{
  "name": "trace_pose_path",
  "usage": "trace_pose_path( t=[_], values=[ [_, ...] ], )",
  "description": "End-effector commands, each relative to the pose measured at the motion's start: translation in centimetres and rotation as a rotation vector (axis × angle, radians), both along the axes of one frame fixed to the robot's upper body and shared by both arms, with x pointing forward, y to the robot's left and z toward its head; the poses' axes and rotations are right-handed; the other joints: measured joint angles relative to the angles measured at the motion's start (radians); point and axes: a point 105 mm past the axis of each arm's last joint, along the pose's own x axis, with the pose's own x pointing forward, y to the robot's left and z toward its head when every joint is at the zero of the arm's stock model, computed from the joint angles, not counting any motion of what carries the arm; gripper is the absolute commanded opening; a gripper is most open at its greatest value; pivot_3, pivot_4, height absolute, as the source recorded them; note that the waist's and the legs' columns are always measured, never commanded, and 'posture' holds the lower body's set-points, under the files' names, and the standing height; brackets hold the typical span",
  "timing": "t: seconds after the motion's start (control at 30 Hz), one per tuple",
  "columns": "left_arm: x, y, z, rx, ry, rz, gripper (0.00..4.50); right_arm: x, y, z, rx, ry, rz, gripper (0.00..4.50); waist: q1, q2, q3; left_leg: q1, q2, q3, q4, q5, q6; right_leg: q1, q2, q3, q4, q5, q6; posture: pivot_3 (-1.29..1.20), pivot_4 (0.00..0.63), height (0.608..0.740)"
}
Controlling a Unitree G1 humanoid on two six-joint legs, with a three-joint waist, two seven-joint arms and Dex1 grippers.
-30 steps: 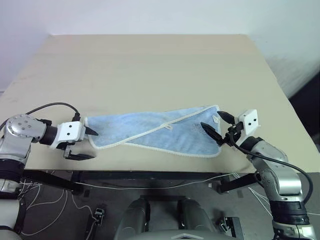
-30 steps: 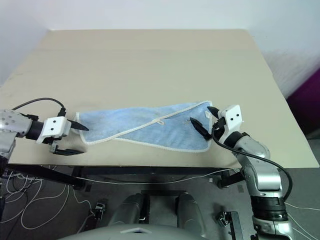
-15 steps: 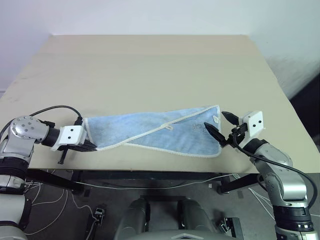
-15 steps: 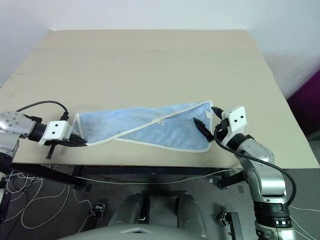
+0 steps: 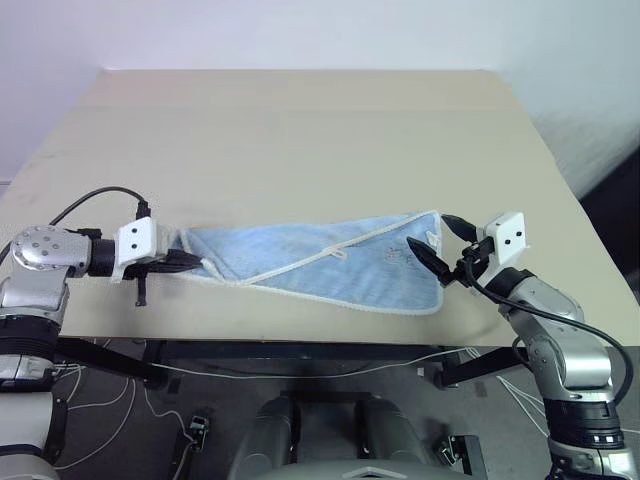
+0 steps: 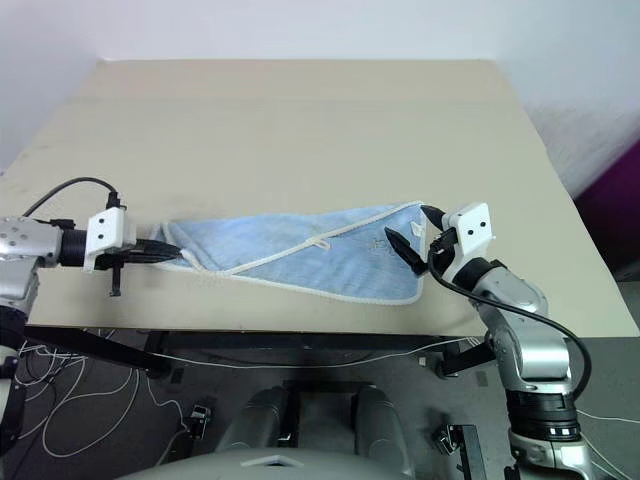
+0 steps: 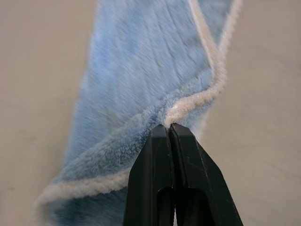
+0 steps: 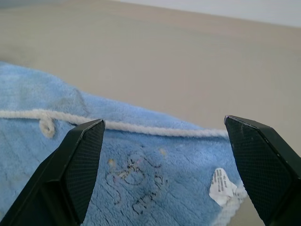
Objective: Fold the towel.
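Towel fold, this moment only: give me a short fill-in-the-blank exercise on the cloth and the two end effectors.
1. The left end effector is shut on the towel's white ____.
2. The right end effector stands ____ over the towel's other end, gripping nothing.
3. The small white tag lies at the towel end nearer the ____ end effector.
4. The towel rests on a ____.

Missing words: edging; open; right; table

Beige table before a white wall, cables on the floor beneath.
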Motion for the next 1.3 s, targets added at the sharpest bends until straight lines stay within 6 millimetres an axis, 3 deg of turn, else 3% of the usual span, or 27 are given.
trace_pose_path(
  t=[0.03,0.23,0.33,0.47,0.8,1.13,1.23,1.3],
  values=[
    [-0.2,0.1,1.0,-0.026,-0.036,0.014,0.02,0.5,0.1,1.8,-0.093,-0.078,0.031,4.31,-0.002,0.0,0.0,0.0,0.0,0.0,0.0,0.0,0.0,0.0,0.0,0.0,0.0,0.0,0.0,0.0,0.15,0.74],
    [0.0,0.4,1.3,-0.014,-0.067,0.048,0.0,2.7,-2.0,3.0,-0.493,-0.177,0.03,4.4,0.0,0.0,0.0,0.0,0.0,0.001,0.001,0.0,0.0,-0.001,0.0,0.0,0.001,0.0,0.0,0.0,0.15,0.74],
    [0.1,0.5,1.3,-0.024,-0.078,0.068,0.0,3.7,-2.9,2.4,-0.747,-0.205,0.075,4.4,-0.001,0.0,0.0,0.0,-0.001,0.001,0.001,0.0,0.0,-0.001,0.0,0.0,0.001,0.0,0.0,0.0,0.15,0.74],
    [-0.1,0.2,1.2,-0.037,-0.086,0.069,0.0,5.7,-3.0,2.2,-0.878,-0.249,0.1,4.4,-0.005,0.0,0.0,0.0,0.0,0.001,0.001,0.0,0.0,-0.001,0.0,0.0,0.001,0.0,0.0,0.0,0.15,0.74],
    [-0.6,0.5,1.5,-0.061,-0.107,0.108,0.0,9.8,-3.3,1.6,-0.959,-0.267,0.088,4.4,-0.006,0.001,0.001,0.0,0.0,0.002,0.001,0.0,0.0,-0.002,0.0,0.001,0.002,0.0,0.0,0.0,0.15,0.74],
    [-1.2,0.7,1.3,-0.061,-0.111,0.133,0.0,10.7,-2.9,0.6,-1.025,-0.256,0.134,4.4,-0.007,0.001,0.001,0.0,0.0,0.002,0.001,0.0,0.0,-0.002,0.0,0.002,0.003,0.0,0.0,0.0,0.15,0.74],
    [-1.4,0.7,1.2,-0.062,-0.11,0.137,0.0,10.9,-2.8,0.8,-1.02,-0.269,0.132,3.83,-0.008,0.001,0.001,0.0,0.0,0.002,0.001,0.0,0.0,-0.002,0.0,0.002,0.003,0.0,0.0,0.0,0.15,0.74],
    [-1.4,0.6,1.2,-0.064,-0.109,0.138,0.0,10.9,-2.7,0.8,-1.018,-0.269,0.135,3.19,-0.008,0.001,0.001,0.0,0.0,0.002,0.001,0.0,0.0,-0.002,0.0,0.002,0.003,0.0,0.0,0.0,0.15,0.74]
  ],
)
